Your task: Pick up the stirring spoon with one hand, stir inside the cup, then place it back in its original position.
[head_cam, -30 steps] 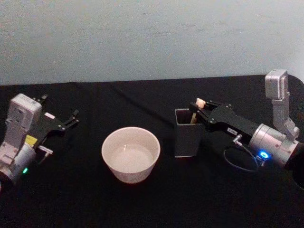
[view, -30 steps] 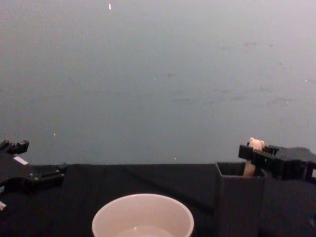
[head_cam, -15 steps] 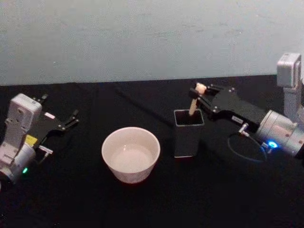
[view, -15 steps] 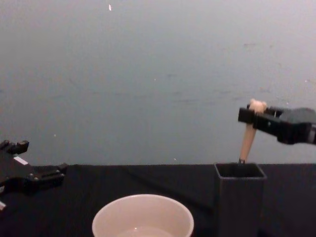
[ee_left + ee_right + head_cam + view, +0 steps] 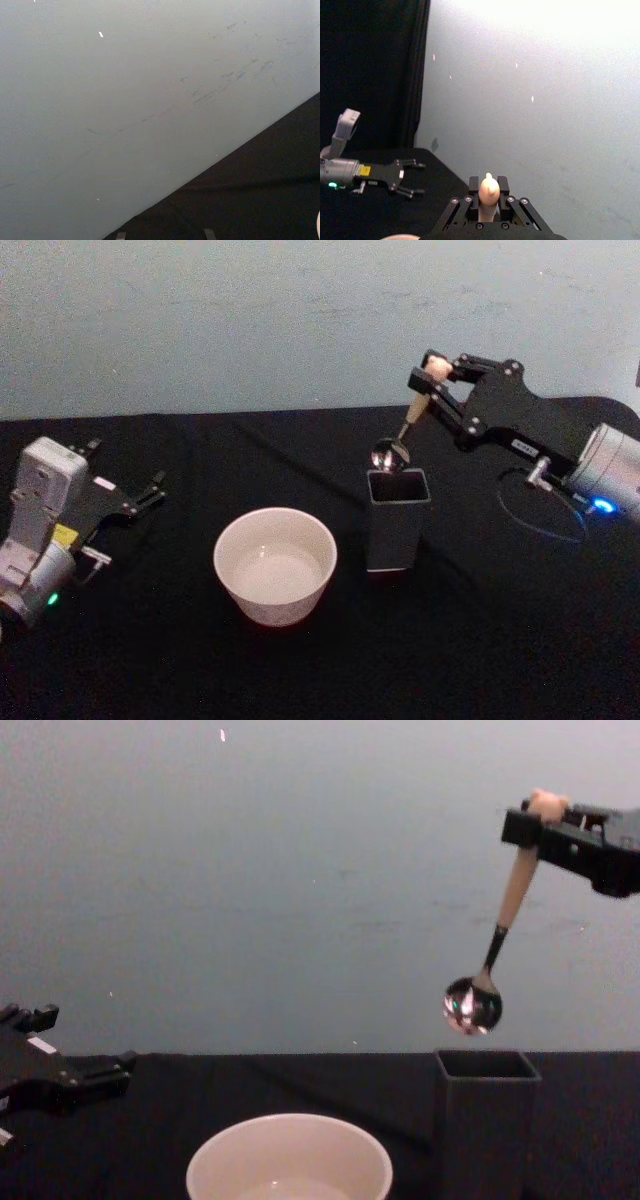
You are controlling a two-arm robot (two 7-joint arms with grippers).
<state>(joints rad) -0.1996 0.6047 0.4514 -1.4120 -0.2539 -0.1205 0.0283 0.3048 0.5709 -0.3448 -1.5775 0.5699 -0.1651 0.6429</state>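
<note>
1. The cup (image 5: 262, 602) (image 5: 205, 1165) stands nearest on the black tablecloth (image 5: 300, 680), upright with its wide mouth open. Its inside is pale, and whether it holds any liquid cannot be told.
2. The holder (image 5: 395, 525) (image 5: 487, 1130) stands upright just to the cup's right and a little behind it. The two are near each other but do not touch. In the chest view its square top rises above the cup's rim.
3. The left gripper (image 5: 125, 462) (image 5: 85, 1038) (image 5: 420, 178) lies well off to the cup's left, low over the cloth. Its jaws are spread apart and grasp nothing, and its fingers point toward the side where the cup stands.
4. The stirring spoon (image 5: 408, 420) (image 5: 511, 900) (image 5: 489, 192) hangs in the air to the cup's right, well above the cup's rim. Its shiny round bowl is lowest, just above the holder's open mouth, with a small gap visible in the chest view. The handle slants so that the bear-head end leans further away from the cup than the bowl does.
5. The right gripper (image 5: 432, 368) (image 5: 535, 820) (image 5: 489, 181) is high up, to the right of the cup and behind it. It is clenched on the top of the spoon's beige handle, just under the bear head. Its arm stretches away to the cup's far right.
6. The pale blue-grey wall (image 5: 300, 320) rises behind the cup, at the back edge of the cloth.
</note>
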